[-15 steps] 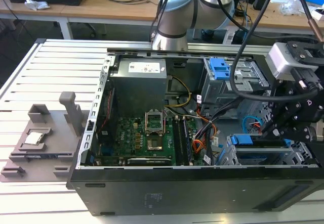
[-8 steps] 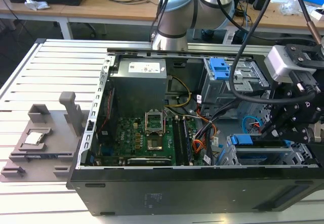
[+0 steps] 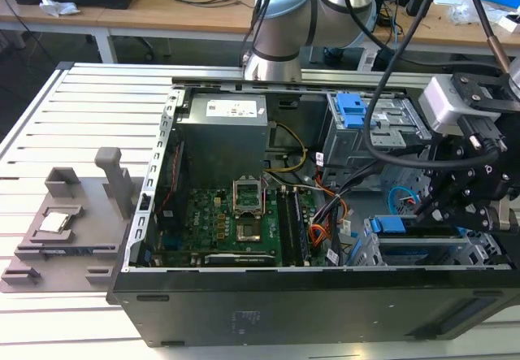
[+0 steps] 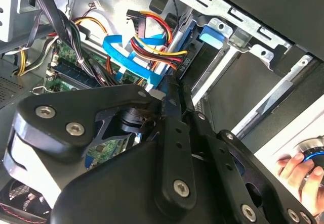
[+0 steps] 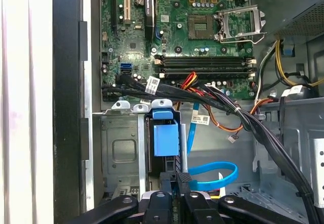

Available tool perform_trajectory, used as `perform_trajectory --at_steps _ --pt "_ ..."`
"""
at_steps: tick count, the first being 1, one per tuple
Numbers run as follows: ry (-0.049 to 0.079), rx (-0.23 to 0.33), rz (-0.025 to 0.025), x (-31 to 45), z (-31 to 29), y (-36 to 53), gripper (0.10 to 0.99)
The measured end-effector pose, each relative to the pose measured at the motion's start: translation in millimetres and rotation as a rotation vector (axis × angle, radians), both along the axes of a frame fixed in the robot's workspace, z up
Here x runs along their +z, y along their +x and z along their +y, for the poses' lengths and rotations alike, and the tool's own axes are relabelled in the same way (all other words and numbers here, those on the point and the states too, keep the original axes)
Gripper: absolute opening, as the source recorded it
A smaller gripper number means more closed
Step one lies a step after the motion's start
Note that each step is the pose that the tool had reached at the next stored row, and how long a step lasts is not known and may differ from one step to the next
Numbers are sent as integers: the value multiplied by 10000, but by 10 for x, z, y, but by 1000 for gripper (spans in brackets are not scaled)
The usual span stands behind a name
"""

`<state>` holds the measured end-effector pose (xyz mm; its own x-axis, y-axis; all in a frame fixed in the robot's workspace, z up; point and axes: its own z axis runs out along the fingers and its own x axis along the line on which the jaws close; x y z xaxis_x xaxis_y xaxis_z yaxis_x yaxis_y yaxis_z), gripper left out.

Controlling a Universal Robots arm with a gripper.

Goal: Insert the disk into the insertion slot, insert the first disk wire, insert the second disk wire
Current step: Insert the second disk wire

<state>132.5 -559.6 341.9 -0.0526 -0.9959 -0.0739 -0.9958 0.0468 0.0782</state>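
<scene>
Being tallied at one apiece: robot arm (image 3: 280, 27), gripper (image 3: 451, 210), open computer case (image 3: 268, 299), motherboard (image 3: 227, 222), processor socket (image 5: 238, 21), power supply (image 3: 226, 128), grey fixture (image 3: 73, 222) on the table, and a person's hand (image 4: 296, 171). Two blue plastic pieces are being counted, the disk (image 5: 165, 139) and the latch on top of the taller drive cage, and likewise two drive cages, the insertion slot (image 5: 119, 148) and a taller cage (image 3: 382, 128). Four memory slots (image 5: 202, 66) are being noted, with one first disk wire (image 4: 152, 44) and one second disk wire (image 5: 215, 176).
</scene>
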Motion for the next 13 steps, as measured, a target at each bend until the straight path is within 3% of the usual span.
perform_trajectory --at_steps 9,13 --pt "4 9 2 32 12 21 161" --pt "27 10 50 10 13 32 161"
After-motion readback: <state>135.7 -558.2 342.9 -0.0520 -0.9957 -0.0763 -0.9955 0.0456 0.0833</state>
